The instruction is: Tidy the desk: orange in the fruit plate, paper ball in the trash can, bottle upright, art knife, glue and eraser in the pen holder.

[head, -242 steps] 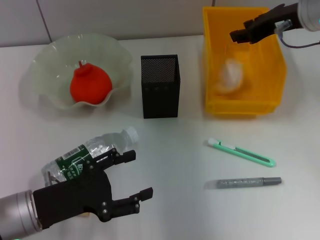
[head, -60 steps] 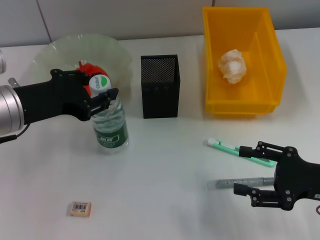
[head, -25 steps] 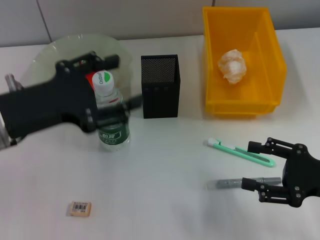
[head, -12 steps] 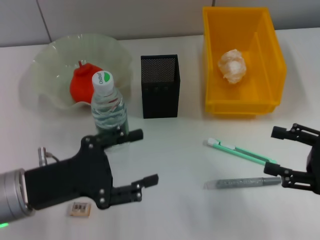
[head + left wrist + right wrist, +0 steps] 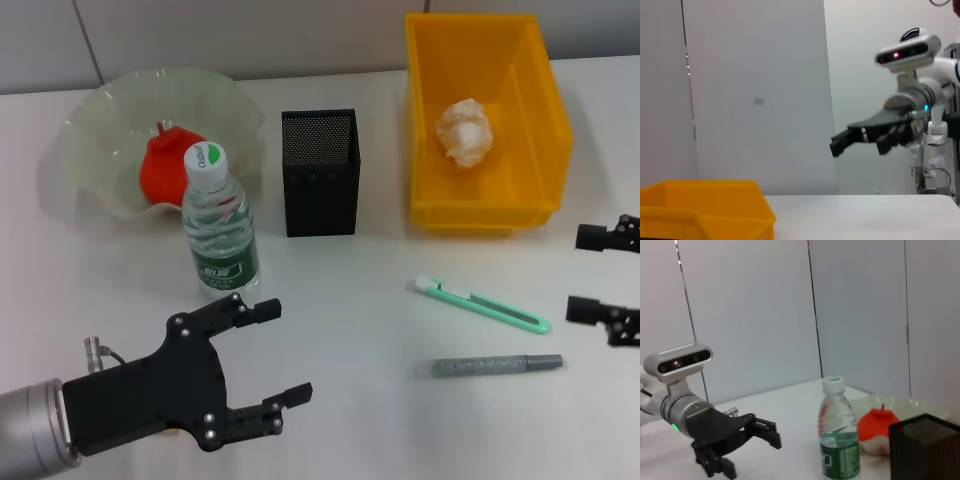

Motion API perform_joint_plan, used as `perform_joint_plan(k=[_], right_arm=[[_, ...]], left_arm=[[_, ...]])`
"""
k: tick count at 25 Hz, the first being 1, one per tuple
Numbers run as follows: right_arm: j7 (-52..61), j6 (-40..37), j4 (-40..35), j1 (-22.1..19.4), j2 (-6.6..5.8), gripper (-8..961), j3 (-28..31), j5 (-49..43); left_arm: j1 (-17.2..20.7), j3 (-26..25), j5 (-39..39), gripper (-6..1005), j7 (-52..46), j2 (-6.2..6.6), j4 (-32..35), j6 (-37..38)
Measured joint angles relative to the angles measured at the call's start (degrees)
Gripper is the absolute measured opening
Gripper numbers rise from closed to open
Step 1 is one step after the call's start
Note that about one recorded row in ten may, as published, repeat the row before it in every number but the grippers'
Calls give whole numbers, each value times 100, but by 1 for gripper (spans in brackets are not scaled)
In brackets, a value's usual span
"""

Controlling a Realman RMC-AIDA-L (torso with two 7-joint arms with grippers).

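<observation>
My left gripper (image 5: pixel 272 355) hangs spread wide over the near desk, hiding the eraser, my right gripper (image 5: pixel 600 272) gapes half cut off at the edge, and beyond stands the bottle (image 5: pixel 217 224) upright before the fruit plate (image 5: pixel 100 120).

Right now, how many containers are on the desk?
3: the fruit plate far left, the pen holder in the middle, the trash can far right.

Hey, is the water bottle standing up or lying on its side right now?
Upright: the bottle stands on its base with its white cap on top, apart from the open left gripper.
</observation>
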Motion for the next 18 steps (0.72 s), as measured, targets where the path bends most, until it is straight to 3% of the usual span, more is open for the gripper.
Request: perform_joint_plan(k=[2, 5, 6, 9, 10, 12, 15, 18], right_arm=[[335, -7, -274, 23, 4, 801, -1, -70], [2023, -74, -1711, 255, 4, 802, -110, -714], [2023, -74, -1711, 255, 4, 802, -110, -714], [3255, -264, -2787, 573, 8, 801, -394, -1478], [3961, -435, -3245, 880, 9, 801, -667, -2111], [4230, -522, -3335, 1044, 3, 801, -793, -2375], [5112, -773, -3428, 1738, -13, 800, -1247, -3465], [5357, -779, -3417, 2023, 7, 800, -1613, -4042]], left_arm=[[4, 4, 0, 805, 252, -6, -214, -16], [29, 10, 1, 805, 260, -7, -230, 16], [29, 10, 1, 805, 260, -7, -230, 16], [39, 10, 0, 805, 263, -6, -234, 40], [55, 8, 1, 805, 227, 5, -250, 45], [81, 1, 0, 805, 238, 5, -255, 57], [138, 31, 0, 805, 261, 1, -273, 51], [165, 52, 0, 805, 296, 0, -316, 49]])
